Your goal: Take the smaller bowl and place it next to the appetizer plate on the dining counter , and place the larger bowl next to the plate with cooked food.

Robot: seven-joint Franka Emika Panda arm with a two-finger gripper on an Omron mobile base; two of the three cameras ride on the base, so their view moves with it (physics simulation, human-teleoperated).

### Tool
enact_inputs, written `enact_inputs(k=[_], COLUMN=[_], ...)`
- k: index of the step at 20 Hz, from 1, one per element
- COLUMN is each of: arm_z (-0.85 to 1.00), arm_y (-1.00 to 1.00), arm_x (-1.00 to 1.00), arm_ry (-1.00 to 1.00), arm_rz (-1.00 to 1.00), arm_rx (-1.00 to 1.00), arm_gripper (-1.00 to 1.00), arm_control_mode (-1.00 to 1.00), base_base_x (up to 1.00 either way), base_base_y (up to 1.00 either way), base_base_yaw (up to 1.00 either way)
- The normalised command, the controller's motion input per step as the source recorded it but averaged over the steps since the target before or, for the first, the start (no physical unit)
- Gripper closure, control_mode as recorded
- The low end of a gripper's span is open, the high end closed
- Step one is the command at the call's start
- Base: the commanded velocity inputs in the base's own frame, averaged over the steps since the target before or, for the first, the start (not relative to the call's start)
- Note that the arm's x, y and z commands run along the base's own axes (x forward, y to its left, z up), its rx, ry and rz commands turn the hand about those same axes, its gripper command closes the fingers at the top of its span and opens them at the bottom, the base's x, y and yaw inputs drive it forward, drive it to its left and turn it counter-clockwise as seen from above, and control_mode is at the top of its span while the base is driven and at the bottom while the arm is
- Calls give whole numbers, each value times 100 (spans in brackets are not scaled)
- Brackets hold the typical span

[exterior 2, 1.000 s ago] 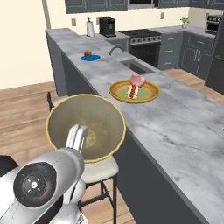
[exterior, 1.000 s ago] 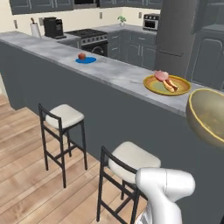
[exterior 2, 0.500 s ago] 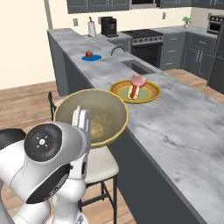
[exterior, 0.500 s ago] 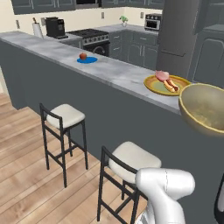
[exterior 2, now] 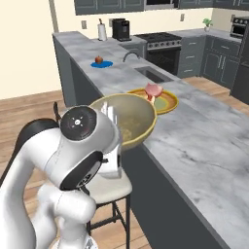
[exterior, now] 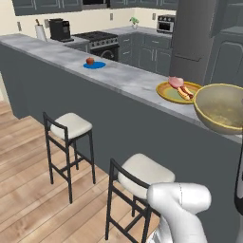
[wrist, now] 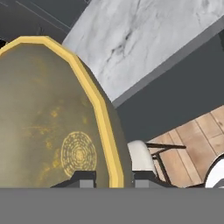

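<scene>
Larger bowl carried at the desk edge, just short of the plate with cooked food.

The larger bowl (exterior 2: 127, 120) is held aloft with the fingers (wrist: 86, 178) clamped on its rim, one tip inside and one outside. Judged from the right base view, it overhangs the near edge of the desk (exterior 2: 204, 141); the plate with cooked food (exterior 2: 160, 100) lies just beyond it, farther along and inward. The hand view shows the rim grip and bare marble past the bowl; the left base view adds the plate (exterior: 178, 92) beside the bowl (exterior: 222, 107), and the appetizer plate (exterior: 94, 65) well beyond.
</scene>
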Motion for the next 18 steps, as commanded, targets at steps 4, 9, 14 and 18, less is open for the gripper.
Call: enact_inputs(k=[4,9,14,18], arm_z=[4,-2,-6,-14], arm_y=[-41,-37,-27,-33], arm_x=[45,53,75,70], arm_ry=[5,-2,4,1], arm_rz=[1,1,0,0], arm_rx=[0,3,0,0], arm_gripper=[100,100,100,100], arm_control_mode=[-100,-100,-100,-100], base_base_x=[0,0,0,0], base_base_y=[0,0,0,0], base_base_yaw=[0,0,0,0])
